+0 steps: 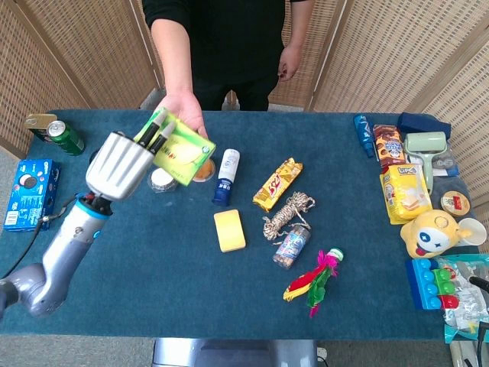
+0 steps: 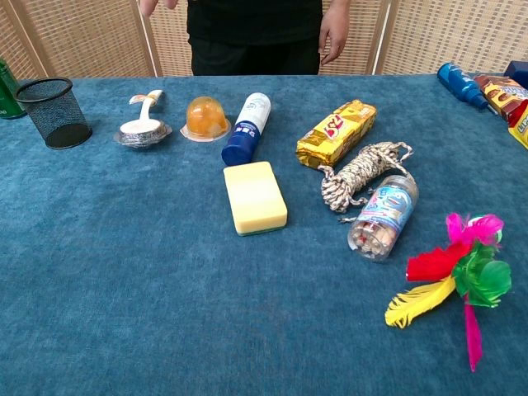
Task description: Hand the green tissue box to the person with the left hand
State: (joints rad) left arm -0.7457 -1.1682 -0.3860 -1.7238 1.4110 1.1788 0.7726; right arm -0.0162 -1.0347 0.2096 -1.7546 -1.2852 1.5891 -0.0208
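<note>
In the head view my left hand (image 1: 126,159) is raised above the table and grips the green tissue box (image 1: 184,151) at its left end. The box is tilted and sits right over the person's outstretched palm (image 1: 183,107), overlapping it; whether they touch I cannot tell. The person (image 1: 229,38) in black stands behind the far table edge. The chest view shows neither the box nor my left hand, only the person's fingertips (image 2: 157,7) at the top. My right hand appears in no view.
On the blue cloth lie a yellow sponge (image 1: 229,230), a blue-white bottle (image 1: 226,177), a gold snack bar (image 1: 277,183), a rope coil (image 1: 289,213), a small jar (image 1: 291,246) and feathers (image 1: 314,280). A mesh cup (image 2: 53,112) and green can (image 1: 66,138) stand left. Packages crowd the right edge.
</note>
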